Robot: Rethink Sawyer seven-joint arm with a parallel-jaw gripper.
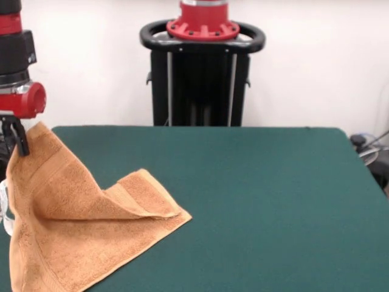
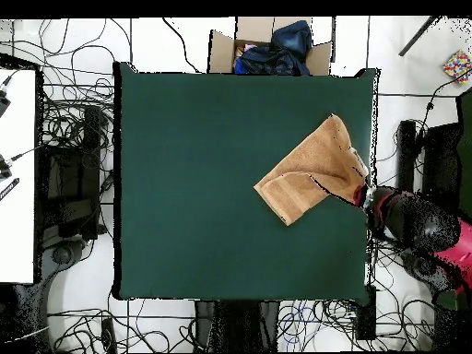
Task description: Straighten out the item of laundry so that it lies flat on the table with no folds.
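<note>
The orange-tan towel (image 1: 91,231) lies at the front view's left on the dark green table (image 1: 261,194). One corner is lifted off the table and one part is folded over the rest. My gripper (image 1: 18,143) is shut on that raised corner at the table's left edge. In the overhead view the towel (image 2: 304,175) lies near the table's (image 2: 203,184) right edge, with the gripper (image 2: 362,191) at its lower right corner. The towel's label is visible.
The robot's black pedestal (image 1: 200,73) stands behind the table's far edge. In the overhead view a cardboard box with dark clothes (image 2: 272,46) sits beyond the table's top edge, cables cover the floor, and a white desk (image 2: 17,175) is at the left.
</note>
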